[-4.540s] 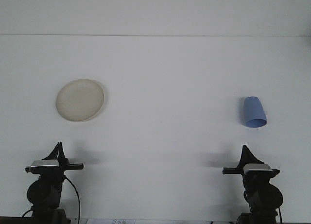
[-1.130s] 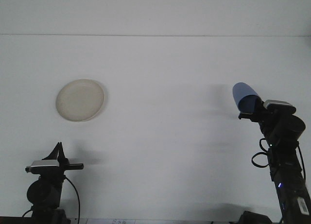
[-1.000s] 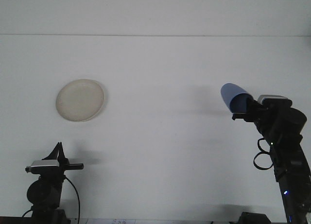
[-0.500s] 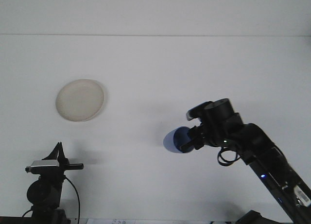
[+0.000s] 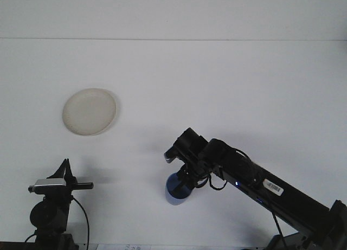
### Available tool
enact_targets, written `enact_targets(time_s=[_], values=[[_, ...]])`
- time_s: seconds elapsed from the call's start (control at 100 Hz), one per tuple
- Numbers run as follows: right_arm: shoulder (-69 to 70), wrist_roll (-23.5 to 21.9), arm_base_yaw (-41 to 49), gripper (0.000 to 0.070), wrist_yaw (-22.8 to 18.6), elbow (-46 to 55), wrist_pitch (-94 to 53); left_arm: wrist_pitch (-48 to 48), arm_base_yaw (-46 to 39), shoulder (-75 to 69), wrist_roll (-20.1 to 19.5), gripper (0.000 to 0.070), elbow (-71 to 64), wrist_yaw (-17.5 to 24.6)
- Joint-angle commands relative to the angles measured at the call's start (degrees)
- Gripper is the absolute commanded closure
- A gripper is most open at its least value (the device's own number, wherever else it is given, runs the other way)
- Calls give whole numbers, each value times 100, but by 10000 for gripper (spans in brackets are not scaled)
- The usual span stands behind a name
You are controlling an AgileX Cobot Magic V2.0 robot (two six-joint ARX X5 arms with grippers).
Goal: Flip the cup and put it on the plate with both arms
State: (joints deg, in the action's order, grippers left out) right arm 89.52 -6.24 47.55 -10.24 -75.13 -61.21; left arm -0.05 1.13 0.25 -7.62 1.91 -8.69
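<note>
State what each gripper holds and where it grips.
The right gripper holds the blue cup by its upper end. The left gripper holds nothing.

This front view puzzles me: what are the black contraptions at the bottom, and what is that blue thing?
The camera looks forward over a white table, the way the robot faces. The black contraptions are its two arms. The right arm stretches across toward the middle, and its claw grips a blue cup low near the front edge. The left arm sits folded at the lower left, its claw holding nothing. A cream plate lies on the table's left side, with nothing on it.
</note>
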Motion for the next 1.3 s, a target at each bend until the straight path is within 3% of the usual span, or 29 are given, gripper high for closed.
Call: enact_targets(time_s=[0.0, 0.06, 0.1, 0.22, 0.27, 0.47, 0.61, 0.9, 1.15, 1.29], values=[[118, 46, 118, 696, 28, -105, 0, 57, -9, -7, -48, 684, -105, -9], [151, 46, 184, 687, 28, -105, 0, 57, -9, -7, -48, 684, -103, -9], [153, 44, 205, 645, 26, -105, 2, 57, -9, -7, -48, 684, -103, -9], [153, 20, 232, 325, 17, -105, -9, 57, -9, -7, -48, 684, -103, -9], [153, 22, 232, 254, 17, -105, -26, 57, -9, -7, -48, 684, -103, -9], [-50, 190, 216, 250, 31, -188, -35, 57, -9, -7, -48, 684, -103, -9], [-654, 271, 157, 250, 254, -245, 111, 57, -9, -7, -48, 684, -103, -9], [-2837, 326, 155, 250, 1325, -127, 933, 57, -9, -7, -48, 684, -103, -9], [-5300, -7, 166, 251, 2253, 1679, 2251, 57, -9, -7, -48, 684, -103, -9], [-6666, -20, 166, 252, 2387, 2785, 2920, 57, -9, -9, -48, 684, -103, -9]])
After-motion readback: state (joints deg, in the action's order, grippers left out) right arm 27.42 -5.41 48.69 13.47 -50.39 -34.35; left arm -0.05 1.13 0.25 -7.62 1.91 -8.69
